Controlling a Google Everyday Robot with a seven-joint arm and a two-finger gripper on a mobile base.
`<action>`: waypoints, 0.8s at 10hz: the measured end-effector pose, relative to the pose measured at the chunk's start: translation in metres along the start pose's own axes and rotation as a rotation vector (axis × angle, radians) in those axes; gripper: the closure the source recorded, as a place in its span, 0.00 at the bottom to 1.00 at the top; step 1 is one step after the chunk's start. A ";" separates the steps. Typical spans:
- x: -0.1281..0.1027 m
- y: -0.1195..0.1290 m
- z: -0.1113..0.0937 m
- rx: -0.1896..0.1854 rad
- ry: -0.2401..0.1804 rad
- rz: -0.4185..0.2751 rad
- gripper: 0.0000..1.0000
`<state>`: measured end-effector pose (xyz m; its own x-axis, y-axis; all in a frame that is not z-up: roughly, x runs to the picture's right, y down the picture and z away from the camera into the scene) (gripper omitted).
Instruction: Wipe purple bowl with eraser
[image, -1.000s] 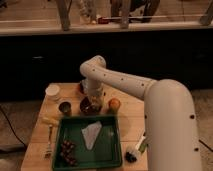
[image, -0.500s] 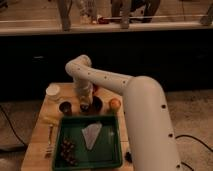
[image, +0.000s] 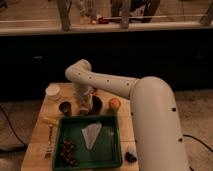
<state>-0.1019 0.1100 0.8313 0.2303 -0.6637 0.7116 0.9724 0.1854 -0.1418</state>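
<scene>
Gripper (image: 83, 110): at the end of the pale arm, low over the wooden table (image: 35, 150), between a small dark cup and the purple bowl, just behind the far rim of the green tray. How far open it is: cannot tell. What it holds, if anything: cannot tell.

Change: over the last second the arm's elbow has swung toward the left of the view. The wrist has slid from above the bowl's middle to its left edge, with little further travel in the last half second.

Items, left to right:
- White cup (image: 52, 91): back left of the table, unmoved.
- Eraser (image: 47, 120): probably the pale yellowish piece lying flat just left of the tray's far corner, well apart from the bowl, unmoved.
- Dark cup (image: 65, 107): just left of the wrist.
- Green tray (image: 107, 147): front of the table, with a pale cloth (image: 91, 134) inside.
- Purple bowl (image: 97, 104): nearly black, just right of the wrist, partly hidden by it.
- Orange fruit (image: 114, 104): just right of the bowl.

Reading: if that piece is the eraser, it is not yet in hand. The leftward shift is part of a back-and-forth motion at the bowl.
</scene>
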 end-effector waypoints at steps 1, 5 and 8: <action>0.001 0.014 -0.002 0.003 0.006 0.021 0.97; 0.025 0.049 -0.011 -0.006 0.040 0.106 0.97; 0.049 0.026 -0.013 -0.046 0.051 0.091 0.97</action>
<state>-0.0652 0.0730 0.8532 0.3182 -0.6820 0.6585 0.9478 0.2141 -0.2363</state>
